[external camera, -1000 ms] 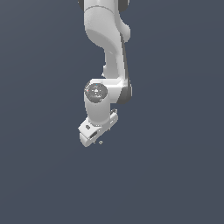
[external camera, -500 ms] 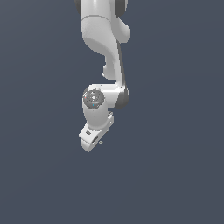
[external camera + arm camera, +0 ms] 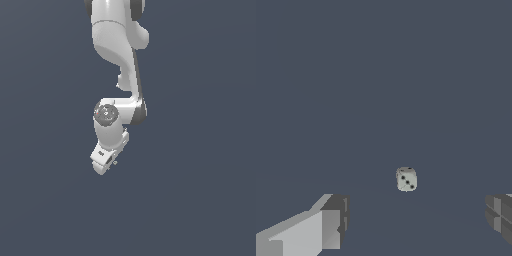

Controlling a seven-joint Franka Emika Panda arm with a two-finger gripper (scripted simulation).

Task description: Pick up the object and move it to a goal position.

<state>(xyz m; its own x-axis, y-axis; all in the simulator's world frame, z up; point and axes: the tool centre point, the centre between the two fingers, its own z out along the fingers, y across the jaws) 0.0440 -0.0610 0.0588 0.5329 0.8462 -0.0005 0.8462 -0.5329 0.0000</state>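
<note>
One small pale-grey, rounded cube-like object with dark dots on its faces lies on the flat slate-blue ground, seen in the wrist view ahead of the two grey finger pads and roughly between their lines, nearer neither by much. The white gripper stands wide open, its fingers well apart and holding nothing. In the exterior view the white arm reaches down, its round grey mottled joint cap above the gripper, with a tiny speck just beside the gripper's edge, too small to identify.
</note>
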